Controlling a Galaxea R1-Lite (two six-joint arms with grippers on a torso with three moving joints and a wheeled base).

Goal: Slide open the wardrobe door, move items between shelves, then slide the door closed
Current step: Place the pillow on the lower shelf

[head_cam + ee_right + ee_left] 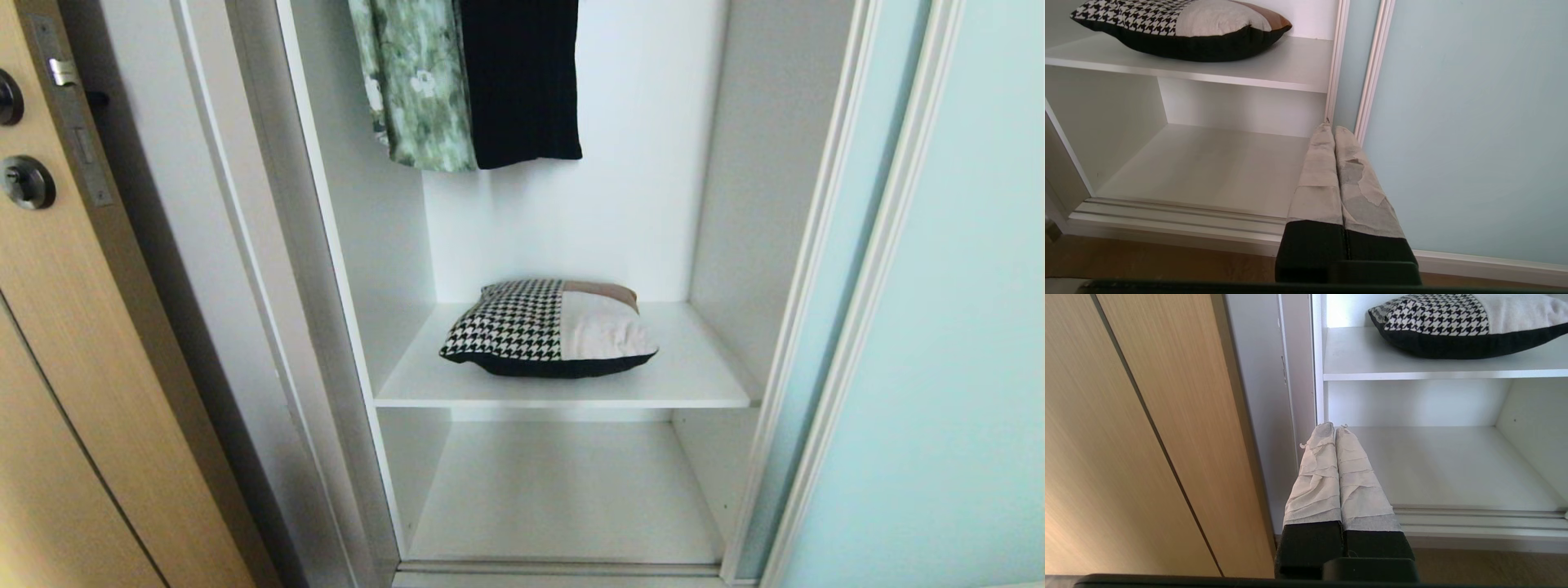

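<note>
Door (939, 327): slid aside at right, wardrobe open.
Cushion (549, 328): on upper shelf (694, 384), lower shelf (563, 490) bare.
Grippers: left (1335, 428) and right (1333, 130) clenched, empty, low outside.
Technique: spread jaws first, pinch cushion's near edge, lift clear before lowering.

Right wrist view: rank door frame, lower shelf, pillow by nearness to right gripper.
From the shut right gripper:
1. Door frame, right beside the fingertips.
2. Lower shelf, beside it, inside the wardrobe.
3. Pillow, on the upper shelf, farthest.
</note>
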